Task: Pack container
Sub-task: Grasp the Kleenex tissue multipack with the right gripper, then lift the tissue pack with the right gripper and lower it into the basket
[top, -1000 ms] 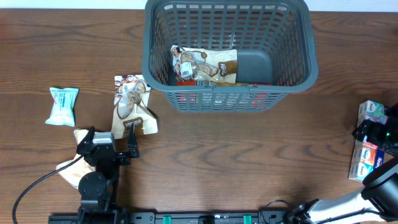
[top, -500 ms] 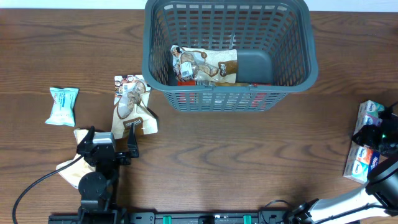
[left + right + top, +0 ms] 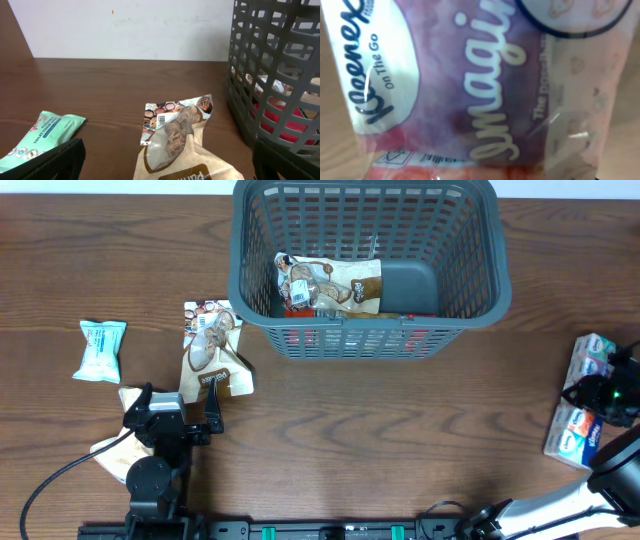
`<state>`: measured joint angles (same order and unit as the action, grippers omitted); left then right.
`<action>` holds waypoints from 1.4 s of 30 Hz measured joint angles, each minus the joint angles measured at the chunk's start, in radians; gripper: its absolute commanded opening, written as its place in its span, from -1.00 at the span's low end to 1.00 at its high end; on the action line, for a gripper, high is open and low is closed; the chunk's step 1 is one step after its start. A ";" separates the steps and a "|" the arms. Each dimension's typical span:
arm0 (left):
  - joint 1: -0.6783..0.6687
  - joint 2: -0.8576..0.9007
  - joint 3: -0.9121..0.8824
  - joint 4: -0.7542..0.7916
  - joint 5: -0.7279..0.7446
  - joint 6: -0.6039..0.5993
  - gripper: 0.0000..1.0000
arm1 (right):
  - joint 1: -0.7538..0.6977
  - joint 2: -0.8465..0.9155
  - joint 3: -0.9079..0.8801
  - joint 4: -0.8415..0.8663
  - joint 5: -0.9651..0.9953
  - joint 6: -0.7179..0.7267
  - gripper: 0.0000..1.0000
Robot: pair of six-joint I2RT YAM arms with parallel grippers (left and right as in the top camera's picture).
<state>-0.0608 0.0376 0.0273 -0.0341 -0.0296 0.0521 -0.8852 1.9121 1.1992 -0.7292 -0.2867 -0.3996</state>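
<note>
The container [image 3: 240, 280] is a dark grey slotted basket at the back centre, and its wall shows in the left wrist view [image 3: 280, 75]. A brown snack packet [image 3: 330, 285] lies inside it. My left gripper [image 3: 172, 404] is open and empty at the front left, just in front of a brown snack packet [image 3: 212, 350]. That packet lies between the fingers [image 3: 167, 160] in the left wrist view [image 3: 180, 130]. My right gripper [image 3: 608, 395] at the far right edge is shut on a Kleenex tissue pack [image 3: 575, 430]. The pack fills the right wrist view [image 3: 470, 90] and hides the fingers.
A teal packet [image 3: 101, 350] lies at the far left and shows in the left wrist view [image 3: 40, 135]. A pale packet [image 3: 110, 452] lies under the left arm. Something red [image 3: 300, 338] shows through the basket's front slots.
The tissue pack has tilted and its lower end has swung left along with the right gripper. The left arm has not moved.
</note>
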 measured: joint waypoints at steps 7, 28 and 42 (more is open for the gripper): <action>0.000 0.000 0.000 0.000 0.000 0.000 0.97 | 0.102 -0.010 0.153 -0.058 -0.095 0.058 -0.79; 0.000 0.000 0.000 -0.002 0.000 0.000 0.97 | 0.603 -0.257 0.731 -0.246 -0.153 -0.114 -0.98; 0.000 0.000 0.000 -0.003 0.032 0.000 0.97 | 0.963 -0.263 0.820 -0.361 -0.114 -0.526 -0.98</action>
<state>-0.0608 0.0376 0.0273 -0.0376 0.0021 0.0517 0.0780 1.6489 2.0190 -1.0901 -0.4007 -0.9260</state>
